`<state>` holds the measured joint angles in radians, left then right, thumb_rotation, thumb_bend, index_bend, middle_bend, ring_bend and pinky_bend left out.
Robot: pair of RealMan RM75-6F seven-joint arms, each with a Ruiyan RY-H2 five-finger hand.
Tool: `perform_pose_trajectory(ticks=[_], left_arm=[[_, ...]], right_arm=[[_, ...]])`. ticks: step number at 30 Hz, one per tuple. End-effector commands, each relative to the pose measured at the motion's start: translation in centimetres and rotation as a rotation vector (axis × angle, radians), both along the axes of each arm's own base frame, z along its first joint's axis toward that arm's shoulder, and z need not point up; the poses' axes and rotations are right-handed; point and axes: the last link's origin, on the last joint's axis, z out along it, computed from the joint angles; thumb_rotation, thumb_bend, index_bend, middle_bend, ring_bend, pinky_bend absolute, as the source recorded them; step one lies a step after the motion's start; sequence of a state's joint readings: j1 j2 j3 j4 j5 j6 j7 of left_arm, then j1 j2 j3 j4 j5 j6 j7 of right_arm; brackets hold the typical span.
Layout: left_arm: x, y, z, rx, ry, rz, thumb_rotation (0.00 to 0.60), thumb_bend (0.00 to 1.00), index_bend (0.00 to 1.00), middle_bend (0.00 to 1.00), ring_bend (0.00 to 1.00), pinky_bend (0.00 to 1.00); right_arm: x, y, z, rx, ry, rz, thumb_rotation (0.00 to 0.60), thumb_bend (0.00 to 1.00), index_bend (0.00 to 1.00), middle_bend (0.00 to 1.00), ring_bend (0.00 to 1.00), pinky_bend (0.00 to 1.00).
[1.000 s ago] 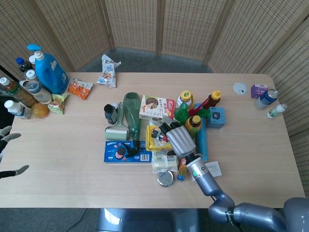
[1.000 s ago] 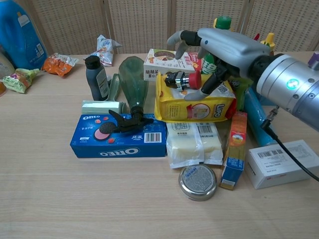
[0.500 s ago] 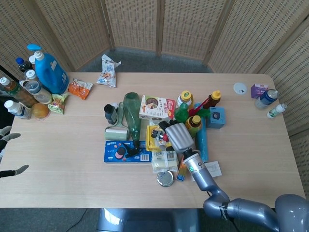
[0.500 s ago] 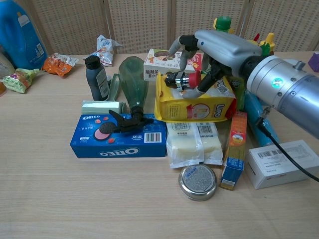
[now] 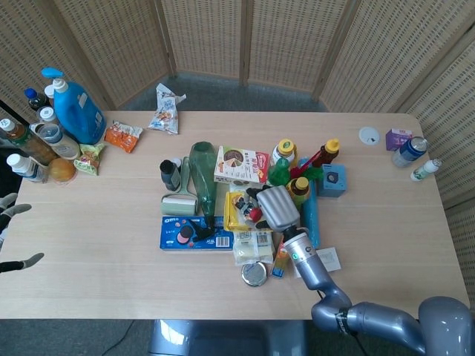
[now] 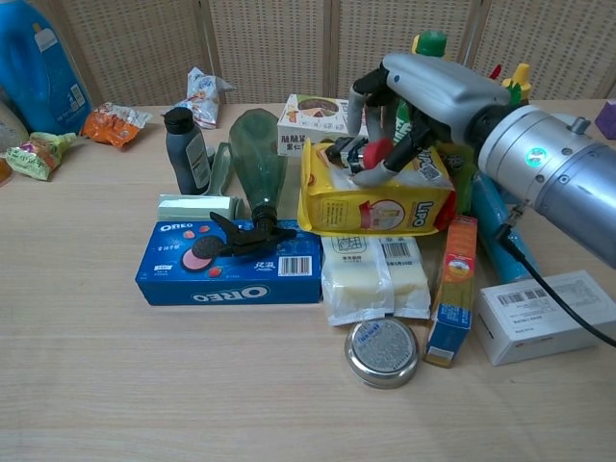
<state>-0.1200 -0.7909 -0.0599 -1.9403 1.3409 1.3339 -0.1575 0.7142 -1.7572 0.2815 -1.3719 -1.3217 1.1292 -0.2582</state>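
Wicker screens stand behind a pale wood worktop (image 5: 104, 245) carrying a dense heap of groceries at its middle. Right hand (image 6: 423, 91) sits over the heap, fingers curled down around a small red-capped item (image 6: 358, 154), which lies on top of the yellow Lipo packet (image 6: 380, 205); the item appears pinched between thumb and fingers. In the head view the same hand (image 5: 276, 208) covers the right part of that packet. Just in front of the packet: a pale wrapped block (image 6: 375, 279), a round metal tin (image 6: 382, 351) and an upright narrow orange-blue box (image 6: 450, 289). Left of these lies the blue Oreo box (image 6: 231, 265), with a green glass bottle (image 6: 255, 154) on its side, its neck resting on the box. A white barcoded box (image 6: 534, 313) lies under the right forearm. Left hand (image 5: 11, 233) shows at the far left edge of the head view, off the worktop, fingers apart, holding nothing. Blue detergent jug (image 5: 74, 107) stands at the far left corner among other bottles.
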Motion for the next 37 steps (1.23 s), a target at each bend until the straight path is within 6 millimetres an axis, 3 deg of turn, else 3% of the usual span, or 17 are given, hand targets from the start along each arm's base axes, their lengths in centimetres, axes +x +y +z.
perform_pose_trajectory(ticks=[1,18,32,37], left_arm=[[0.0,0.0,0.0,0.000,0.000,-0.001,0.600,0.00,0.21,0.00,0.00,0.00],[0.5,-0.4,-0.1,-0.007,-0.006,-0.021,0.600,0.00,0.21,0.00,0.00,0.00],[0.6,-0.5,0.0,-0.015,-0.016,-0.031,0.600,0.00,0.21,0.00,0.00,0.00],[0.7,-0.7,0.0,-0.014,-0.017,-0.036,0.600,0.00,0.21,0.00,0.00,0.00]], right_arm=[[-0.1,0.1,0.3,-0.005,-0.002,0.001,0.600,0.01,0.49,0.66,0.53,0.73],[0.3,1.8,5.2,-0.075,-0.037,0.033,0.600,0.02,0.49,0.66,0.53,0.73],[4.7,3.9,11.2,-0.159,-0.082,0.133,0.600,0.02,0.49,0.66,0.53,0.73],[5.8,4.4,12.3,-0.169,-0.091,0.150,0.600,0.02,0.50,0.66,0.53,0.73]])
